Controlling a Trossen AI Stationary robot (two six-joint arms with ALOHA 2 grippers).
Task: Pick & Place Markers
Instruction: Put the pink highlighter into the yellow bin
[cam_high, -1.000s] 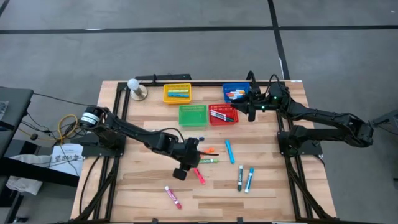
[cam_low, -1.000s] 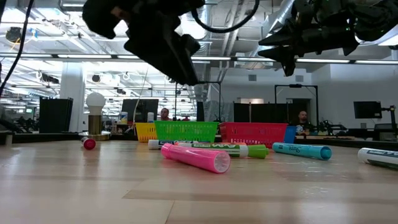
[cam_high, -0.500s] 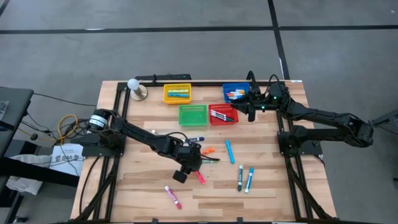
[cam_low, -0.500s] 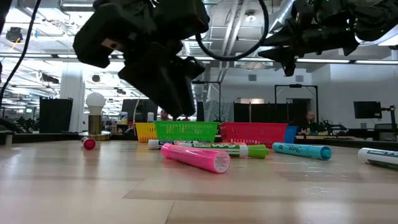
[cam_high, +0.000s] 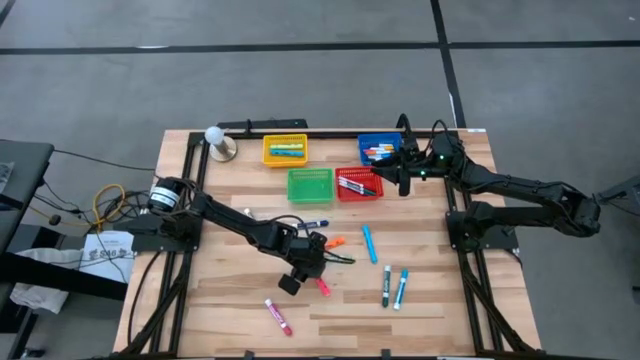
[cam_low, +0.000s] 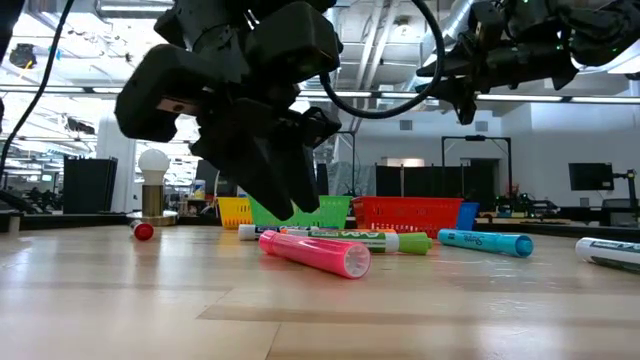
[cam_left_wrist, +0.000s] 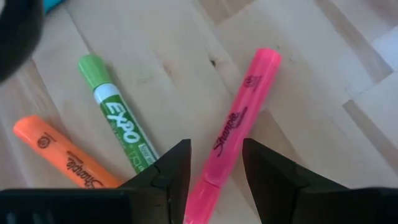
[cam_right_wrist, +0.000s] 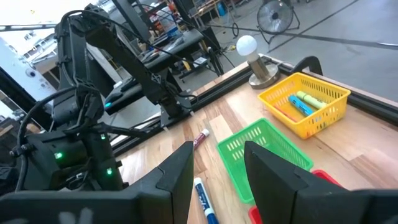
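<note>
Several markers lie flat on the wooden table. My left gripper (cam_high: 305, 264) is open and low over a pink marker (cam_left_wrist: 233, 134), and its two fingers stand on either side of the marker's near end without touching it. A green marker (cam_left_wrist: 118, 118) and an orange marker (cam_left_wrist: 59, 155) lie just beside it. In the low view the gripper's fingertips (cam_low: 285, 205) hang just above the table behind the pink marker (cam_low: 315, 253). My right gripper (cam_high: 403, 176) is open and empty, and waits in the air by the red basket (cam_high: 358, 183) and the blue basket (cam_high: 378, 150).
A yellow basket (cam_high: 285, 150) and a green basket (cam_high: 310, 185) stand at the far side, next to a round white bulb on a stand (cam_high: 218, 142). More markers lie about: a blue one (cam_high: 368, 243), a pair (cam_high: 394, 287) and a pink one (cam_high: 277, 316) near the front edge.
My left gripper has come down toward the table and a little toward its near edge, and now stands over the pink marker. Its fingers stay open. The markers have not moved.
</note>
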